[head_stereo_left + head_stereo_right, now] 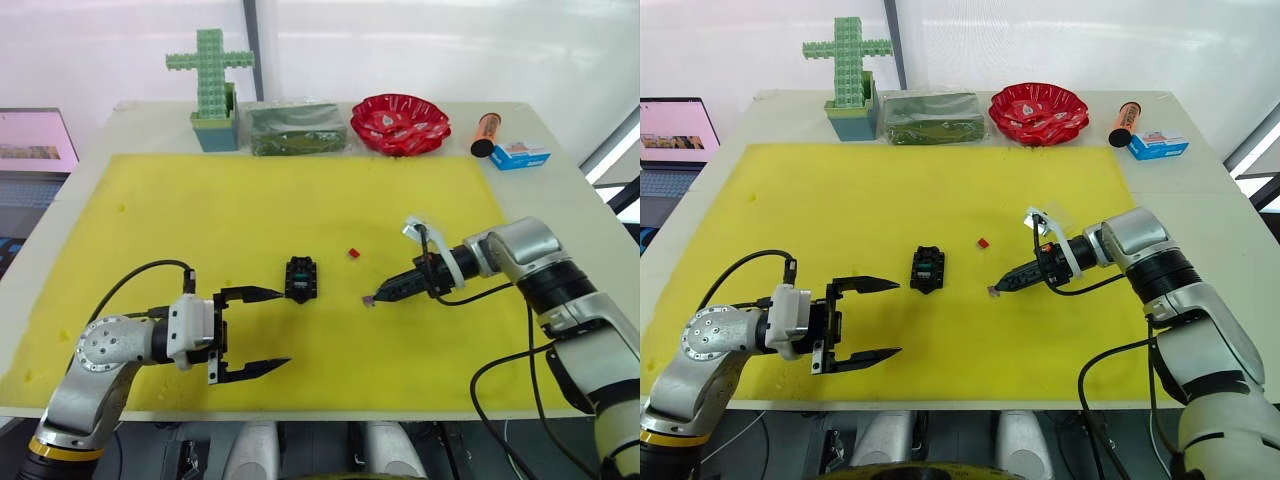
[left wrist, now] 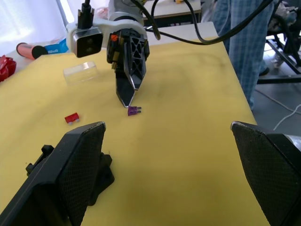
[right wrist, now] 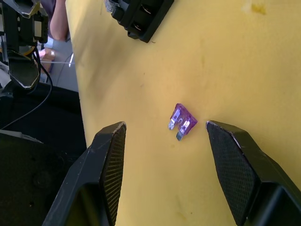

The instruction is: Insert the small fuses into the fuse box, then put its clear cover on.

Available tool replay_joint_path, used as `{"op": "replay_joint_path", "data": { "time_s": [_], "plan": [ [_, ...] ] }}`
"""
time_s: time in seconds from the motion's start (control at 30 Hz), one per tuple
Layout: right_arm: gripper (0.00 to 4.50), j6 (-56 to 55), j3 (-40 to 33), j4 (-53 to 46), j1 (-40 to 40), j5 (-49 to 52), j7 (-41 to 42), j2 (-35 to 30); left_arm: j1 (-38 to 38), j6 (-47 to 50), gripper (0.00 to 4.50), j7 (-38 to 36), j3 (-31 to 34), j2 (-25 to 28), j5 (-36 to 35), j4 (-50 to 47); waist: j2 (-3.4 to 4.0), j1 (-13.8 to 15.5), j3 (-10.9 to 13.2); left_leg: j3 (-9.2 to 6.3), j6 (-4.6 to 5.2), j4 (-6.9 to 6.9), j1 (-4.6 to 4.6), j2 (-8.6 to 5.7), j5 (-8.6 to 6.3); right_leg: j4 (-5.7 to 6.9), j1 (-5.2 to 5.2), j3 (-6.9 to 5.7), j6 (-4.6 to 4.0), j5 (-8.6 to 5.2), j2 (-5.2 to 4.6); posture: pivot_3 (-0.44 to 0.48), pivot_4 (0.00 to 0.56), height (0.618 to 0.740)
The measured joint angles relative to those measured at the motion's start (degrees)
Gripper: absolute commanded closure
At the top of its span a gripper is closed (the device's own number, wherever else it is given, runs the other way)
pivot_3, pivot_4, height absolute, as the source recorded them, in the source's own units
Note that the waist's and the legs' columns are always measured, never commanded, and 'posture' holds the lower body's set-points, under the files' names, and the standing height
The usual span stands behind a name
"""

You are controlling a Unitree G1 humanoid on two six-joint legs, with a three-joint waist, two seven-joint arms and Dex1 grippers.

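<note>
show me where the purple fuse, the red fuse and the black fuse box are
purple fuse (image 3: 183, 121), right wrist view, on its plastic body, above the metal blades.
red fuse (image 1: 353, 253), left eye view, on the middle of its body.
fuse box (image 1: 301, 278), left eye view, on its slotted top face.

Two loose fuses, purple and red; one fuse box.

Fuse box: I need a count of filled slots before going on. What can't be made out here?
- Fuse box: in the eye views, too small to tell which slots are filled.
- Left wrist view: the left gripper's finger hides most of it.
- Right wrist view: the frame edge cuts it off.
- Purple fuse and red fuse lie on the mat; other fuses can't be located.
</note>
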Motion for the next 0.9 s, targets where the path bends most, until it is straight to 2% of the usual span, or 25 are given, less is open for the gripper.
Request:
{"op": "replay_joint_path", "data": {
  "time_s": [0.57, 0.67, 0.87, 0.9],
  "plan": [
    [1.69, 1.87, -0.13, 0.25, -0.11, -1.74, 0.85, 2.77, -0.43, 0.22, 0.0, 0.04, -0.81, 0.45, 0.13, 0.0, 0.01, -0.15, -0.01, -0.01, 0.0, 0.0, 0.03, 0.01, 0.0, 0.08, -0.01, 0.0, 0.04, 0.02, 0.02, 0.0, 0.15, 0.74],
    [2.25, 1.72, -0.13, 0.25, -0.08, -2.41, 0.72, 3.2, -0.43, 0.28, 0.0, 0.05, -0.87, 0.45, 0.13, 0.0, 0.01, -0.16, -0.01, -0.01, 0.0, 0.0, 0.04, 0.01, 0.0, 0.1, -0.01, 0.0, 0.04, 0.02, 0.03, 0.0, 0.15, 0.74],
    [4.34, 0.53, -0.2, 0.52, 0.79, -4.23, -0.73, 4.71, -0.43, 0.33, 0.0, 0.18, -0.9, 0.45, 0.13, -0.01, -0.01, -0.14, -0.03, -0.01, 0.0, 0.0, 0.07, 0.01, 0.0, 0.19, 0.0, 0.0, 0.04, 0.02, 0.03, 0.0, 0.15, 0.74],
    [4.47, 0.54, -0.22, 0.51, 0.88, -4.23, -0.76, 4.86, -0.43, 0.34, 0.0, 0.24, -0.9, 0.45, 0.13, -0.01, -0.02, -0.14, -0.03, -0.01, 0.0, 0.01, 0.09, 0.02, 0.0, 0.21, 0.01, 0.0, 0.04, 0.02, 0.03, 0.0, 0.15, 0.74]
  ]
}}
